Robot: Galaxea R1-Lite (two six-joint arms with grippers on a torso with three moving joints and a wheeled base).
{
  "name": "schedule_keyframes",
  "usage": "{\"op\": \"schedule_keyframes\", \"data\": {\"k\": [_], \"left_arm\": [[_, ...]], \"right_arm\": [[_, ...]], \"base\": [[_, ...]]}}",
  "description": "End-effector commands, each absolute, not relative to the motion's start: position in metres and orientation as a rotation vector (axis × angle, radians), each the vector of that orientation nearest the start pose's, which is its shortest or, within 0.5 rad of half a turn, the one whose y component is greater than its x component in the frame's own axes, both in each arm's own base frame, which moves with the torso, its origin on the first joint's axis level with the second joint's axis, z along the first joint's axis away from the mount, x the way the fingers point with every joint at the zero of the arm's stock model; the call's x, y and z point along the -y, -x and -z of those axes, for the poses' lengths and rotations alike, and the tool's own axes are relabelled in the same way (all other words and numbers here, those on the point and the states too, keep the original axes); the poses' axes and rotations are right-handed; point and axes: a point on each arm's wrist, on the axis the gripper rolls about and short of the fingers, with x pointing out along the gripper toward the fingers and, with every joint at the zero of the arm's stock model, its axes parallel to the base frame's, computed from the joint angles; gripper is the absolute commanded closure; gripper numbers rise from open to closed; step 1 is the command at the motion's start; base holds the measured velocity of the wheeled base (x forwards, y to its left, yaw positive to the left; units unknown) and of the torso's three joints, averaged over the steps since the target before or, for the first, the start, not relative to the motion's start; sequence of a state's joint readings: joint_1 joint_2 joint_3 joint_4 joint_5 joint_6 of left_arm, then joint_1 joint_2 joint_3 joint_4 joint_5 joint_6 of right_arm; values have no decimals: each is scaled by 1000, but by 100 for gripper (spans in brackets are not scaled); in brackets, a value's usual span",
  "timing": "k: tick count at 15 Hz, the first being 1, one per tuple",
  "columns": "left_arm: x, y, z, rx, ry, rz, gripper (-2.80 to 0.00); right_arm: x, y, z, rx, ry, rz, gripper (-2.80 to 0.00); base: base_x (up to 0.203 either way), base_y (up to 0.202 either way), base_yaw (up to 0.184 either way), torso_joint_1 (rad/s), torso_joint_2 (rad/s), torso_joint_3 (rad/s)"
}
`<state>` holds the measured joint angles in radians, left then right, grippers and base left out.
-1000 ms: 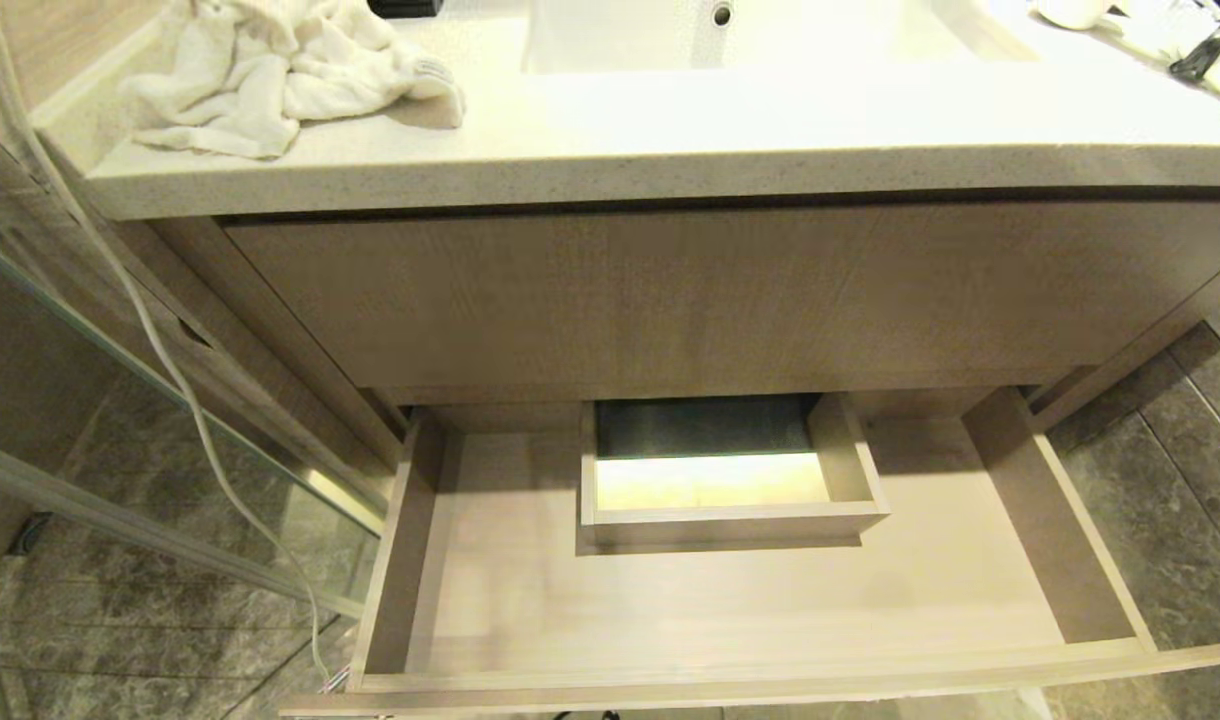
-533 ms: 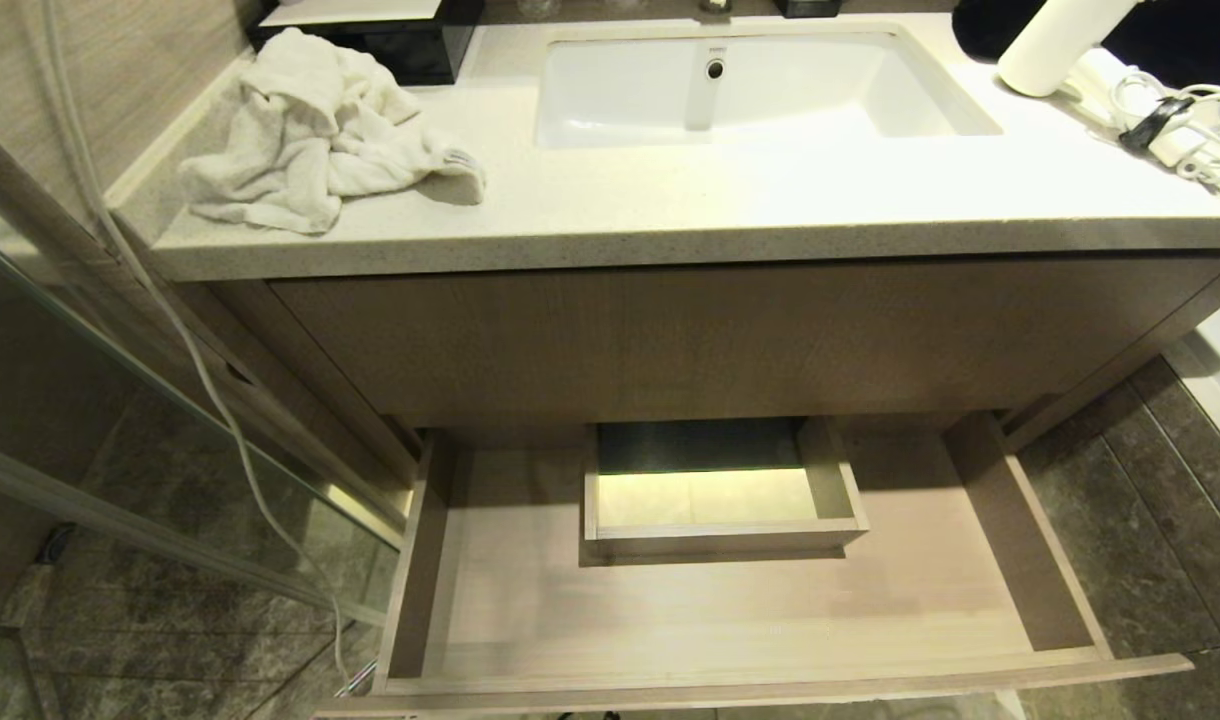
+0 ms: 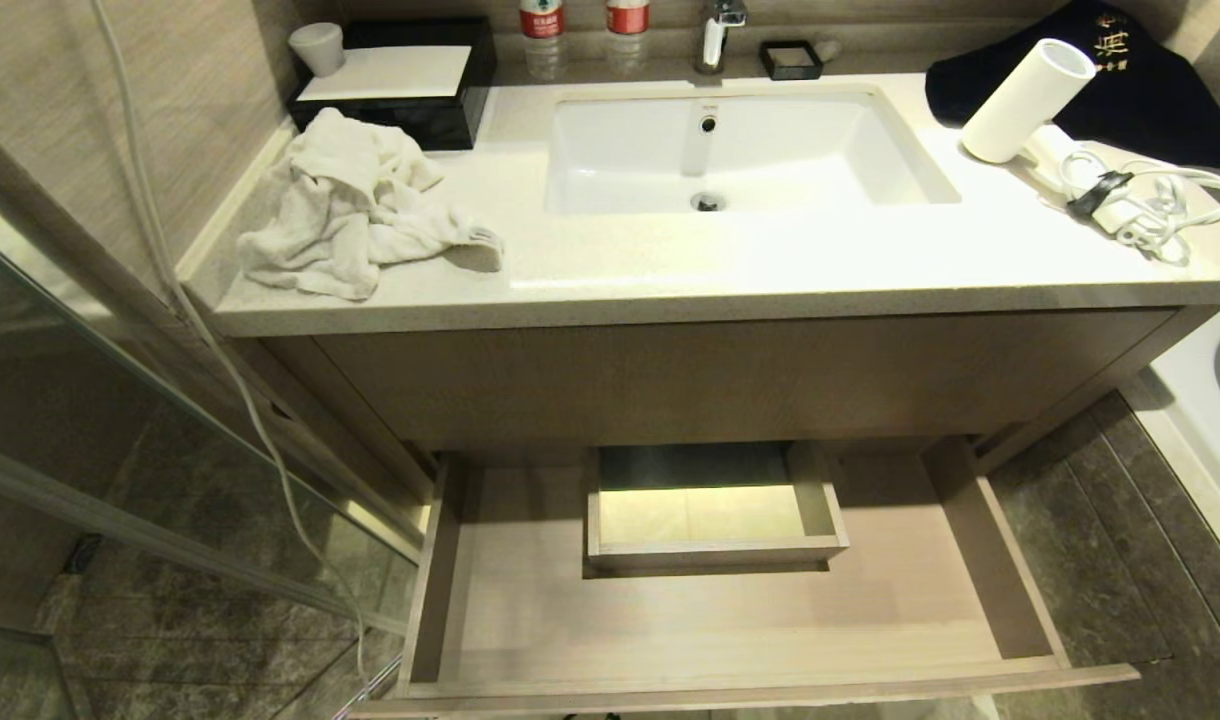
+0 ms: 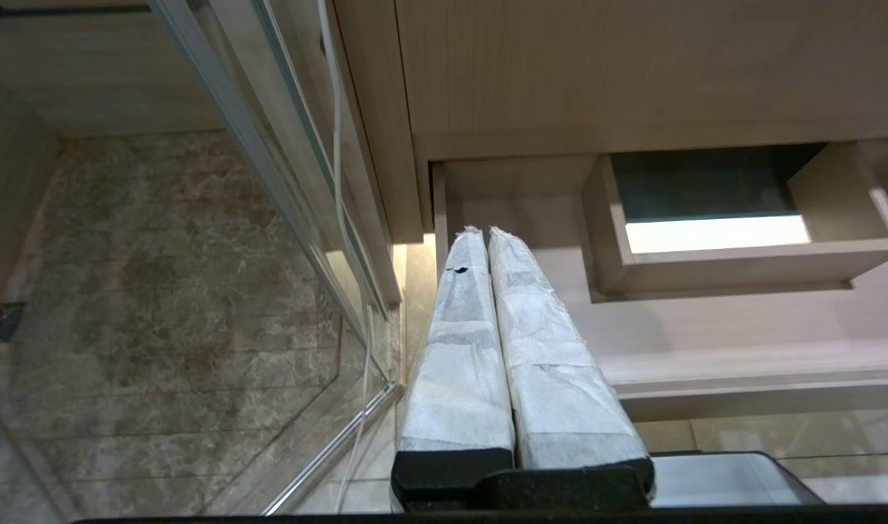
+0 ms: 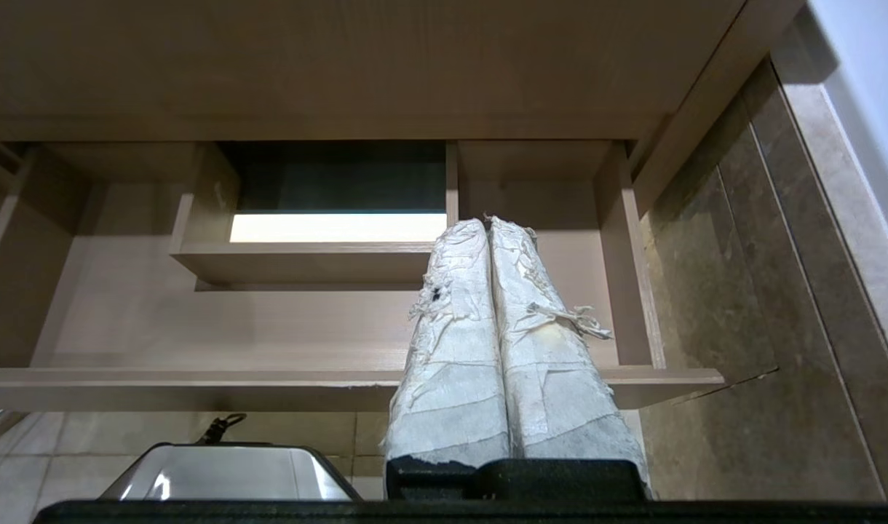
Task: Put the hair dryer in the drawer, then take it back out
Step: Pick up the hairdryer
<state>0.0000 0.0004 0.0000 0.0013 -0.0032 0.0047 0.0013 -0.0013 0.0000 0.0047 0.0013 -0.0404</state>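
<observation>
We've got the vanity countertop at the top of the head view, w/ the white sink basin sunk in its middle; the basin holds nothing we can see but its drain. Below the tall plain cabinet front, the drawer stands pulled fully out, well below counter level. Its floor is bare wood-grain; the only feature is the boxed cutout at mid-back, w/ a lit patch inside.

Both arms hang low in front of the drawer, outside the head view. Left gripper: taped fingers pressed together, clenched on nothing, tips pointing at the drawer's left back corner, cutout off to its right. Right gripper: fingers likewise clenched, empty, tips over the drawer's right part, cutout just to its left.

The hair dryer is not in the drawer: it lies on the counter's right end, far above and beyond the right gripper, barrel resting against a dark cloth bag, cord coiled beside it w/ a black strap.

Counter's left end: crumpled white towel, black tissue box, small cup. Two bottles and a faucet stand behind the basin.
</observation>
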Motion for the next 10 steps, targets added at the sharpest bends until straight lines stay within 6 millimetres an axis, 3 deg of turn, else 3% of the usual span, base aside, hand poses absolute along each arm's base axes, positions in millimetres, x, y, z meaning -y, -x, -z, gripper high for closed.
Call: {"op": "schedule_keyframes", "data": {"k": [1, 5, 10], "left_arm": [[0, 23, -75, -5, -5, 3, 0], [0, 23, -75, -5, -5, 3, 0], [0, 23, -75, -5, -5, 3, 0]], "right_arm": [[0, 23, -75, -4, 43, -3, 0], [0, 23, -75, -3, 46, -5, 0], [0, 23, -75, -9, 57, -12, 0]], "base": [[0, 0, 0, 300, -619, -315], [0, 0, 0, 220, -441, -222], [0, 0, 0, 11, -20, -12]]}}
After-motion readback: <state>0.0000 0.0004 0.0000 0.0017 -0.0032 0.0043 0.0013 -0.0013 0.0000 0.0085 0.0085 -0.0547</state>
